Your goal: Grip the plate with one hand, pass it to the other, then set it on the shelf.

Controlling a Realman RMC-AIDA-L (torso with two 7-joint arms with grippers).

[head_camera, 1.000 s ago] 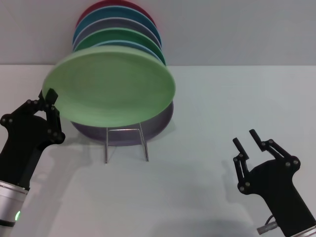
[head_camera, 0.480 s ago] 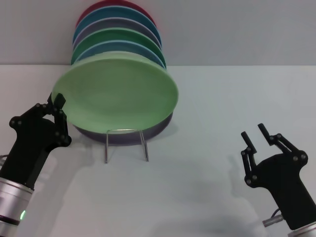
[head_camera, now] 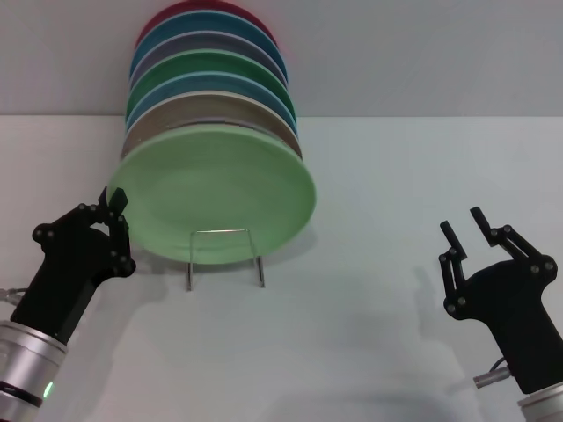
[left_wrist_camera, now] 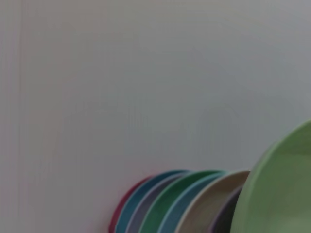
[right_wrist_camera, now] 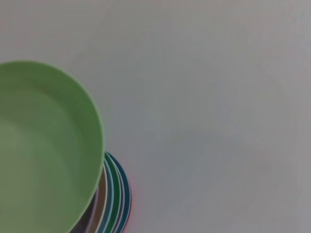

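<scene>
Two grippers point away from you: the left gripper (head_camera: 116,200) reaches up from the table's left, fingers pinching the plate (head_camera: 215,193) by its left rim, the plate tilted against the shelf (head_camera: 225,255); the right gripper (head_camera: 464,227) stands open and empty, well apart.

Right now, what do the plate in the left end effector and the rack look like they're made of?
The plate looks like matte plastic or melamine, possibly glazed ceramic: an even pastel green with no glare. I can't tell which. The rack looks like thin bare metal wire, silvery with a slight shine. The left end effector grips the plate's rim; the right end effector waits open nearby.
</scene>
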